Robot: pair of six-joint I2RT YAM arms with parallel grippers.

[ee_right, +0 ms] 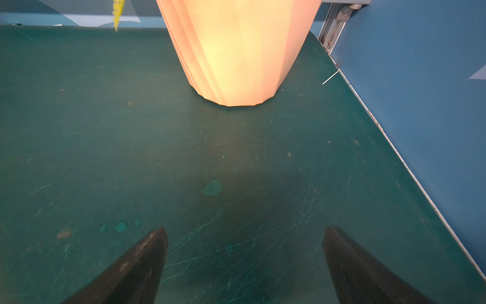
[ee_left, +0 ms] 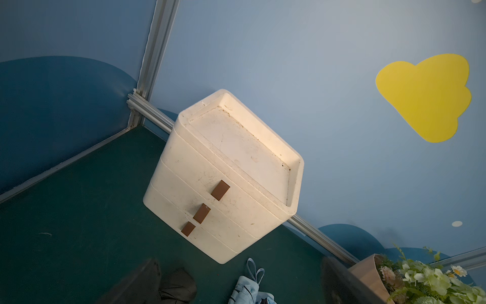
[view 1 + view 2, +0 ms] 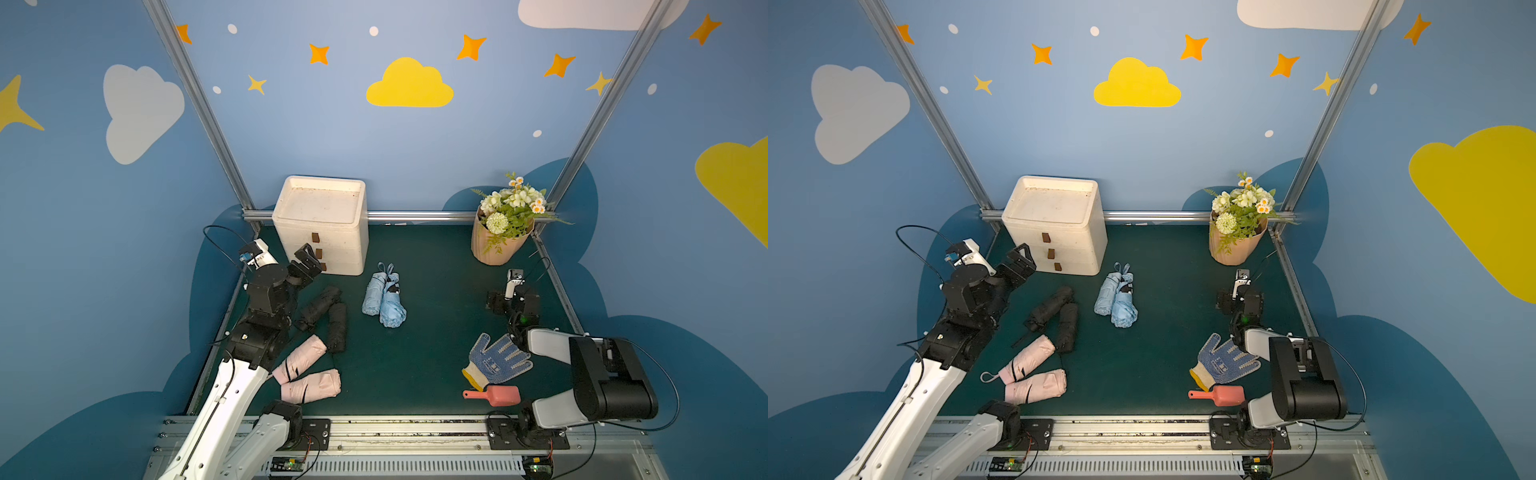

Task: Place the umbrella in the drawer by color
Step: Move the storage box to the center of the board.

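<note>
Your table (image 3: 436, 365) carries everything. The largest thing on it is the white drawer unit (image 3: 328, 232), which stands at the back on your left side with its front facing the arms. All three drawers look shut, so I judge that one must be opened before any umbrella goes in.

The umbrellas lie folded on the table in three pairs in front of the unit. The black umbrellas (image 3: 326, 311) are closest to the left arm, and the pink umbrellas (image 3: 307, 374) are nearer the front edge. The blue umbrellas (image 3: 384, 297) lie toward the middle, near the unit's front corner. Their long axes run roughly front to back, with the black and pink ones slanted.

Your left tool (image 3: 307, 259) hangs raised near the unit's front, not touching it, with its jaws spread wide and nothing between them. Your right tool (image 1: 245, 229) is likewise spread and empty, low over bare table facing the flower pot (image 1: 236, 52). It is well apart from the drawers and umbrellas, so the left arm is plainly the nearer one.

The move turns on the column of brown tabs: the top handle (image 2: 220, 190), the middle handle (image 2: 201, 213) and the bottom handle (image 2: 188, 228). In the left wrist view they lie ahead of the tool, stacked one above another. You would steer the jaws to straddle one narrow tab.
</note>
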